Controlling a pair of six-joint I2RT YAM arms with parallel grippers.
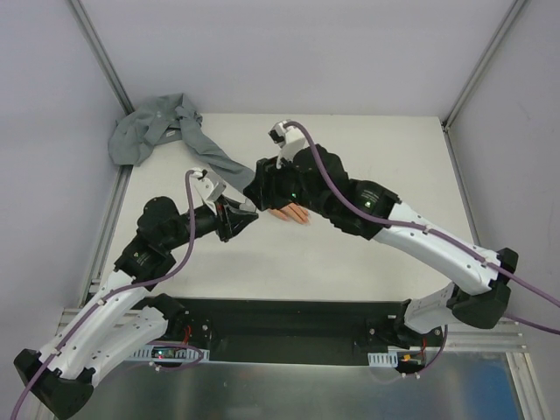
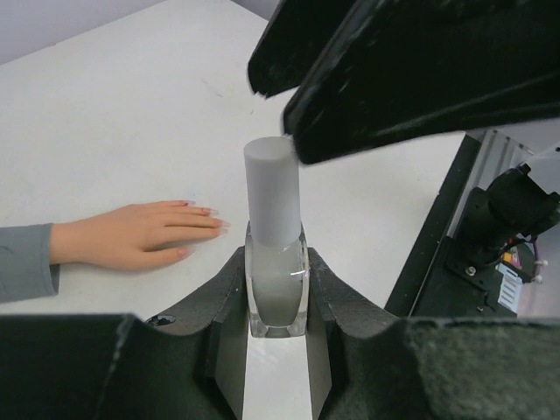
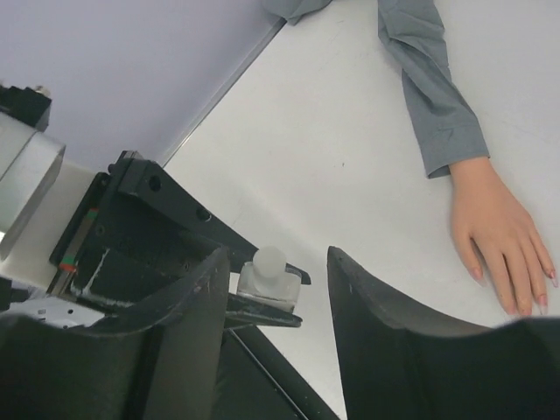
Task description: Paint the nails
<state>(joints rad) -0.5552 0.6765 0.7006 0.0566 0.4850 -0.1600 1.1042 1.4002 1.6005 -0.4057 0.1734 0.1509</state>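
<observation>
My left gripper point(image 2: 276, 262) is shut on a small clear polish bottle point(image 2: 276, 293), which is held sideways with its white cap point(image 2: 272, 188) on. My right gripper point(image 3: 278, 258) hangs open just above that cap, its fingers point(image 2: 394, 79) apart on either side, touching nothing. The peach mannequin hand point(image 2: 131, 236) lies flat on the table to the right of the bottle. Its nails point(image 2: 210, 212) point away from the bottle. In the right wrist view the hand point(image 3: 494, 227) comes out of the grey sleeve point(image 3: 429, 87). From above, both grippers meet beside the hand point(image 1: 293, 215).
The grey sleeve runs back to a crumpled heap point(image 1: 153, 131) at the table's far left corner. The white table point(image 1: 367, 157) is bounded by metal frame posts point(image 1: 101, 52) at the back. A black strip point(image 1: 289, 324) holding the arm bases lies along the near edge.
</observation>
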